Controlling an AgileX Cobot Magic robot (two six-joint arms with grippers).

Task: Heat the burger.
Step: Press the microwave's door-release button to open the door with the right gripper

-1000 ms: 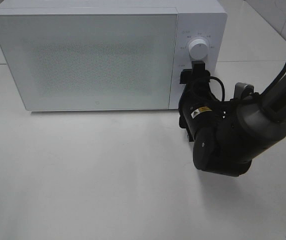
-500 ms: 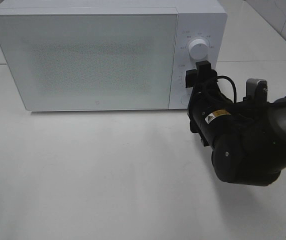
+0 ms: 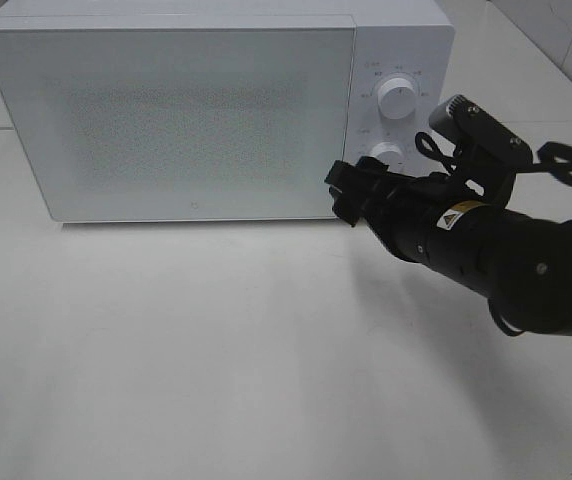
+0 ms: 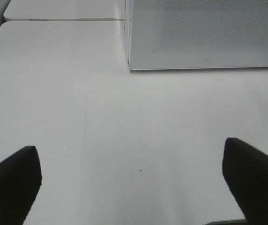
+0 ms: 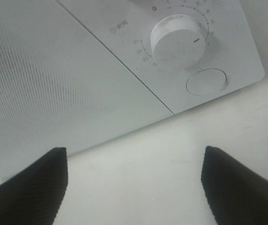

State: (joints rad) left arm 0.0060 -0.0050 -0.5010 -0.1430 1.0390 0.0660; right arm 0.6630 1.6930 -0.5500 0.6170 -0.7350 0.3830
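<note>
Exterior high: right gripper [image 3: 344,190], jaws spread, faces the microwave [image 3: 166,110] at its door's right edge, backing away from the dials; left gripper [image 4: 134,187] spread too.

White microwave [image 3: 401,45] with a seemingly grey-speckled door [image 3: 176,120]; the white dial [image 5: 178,41] before the black right gripper [image 3: 344,190] bears a red tick.

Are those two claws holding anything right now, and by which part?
Nothing is held. The right gripper stands open in front of the microwave; the left gripper stands open above the table.
</note>
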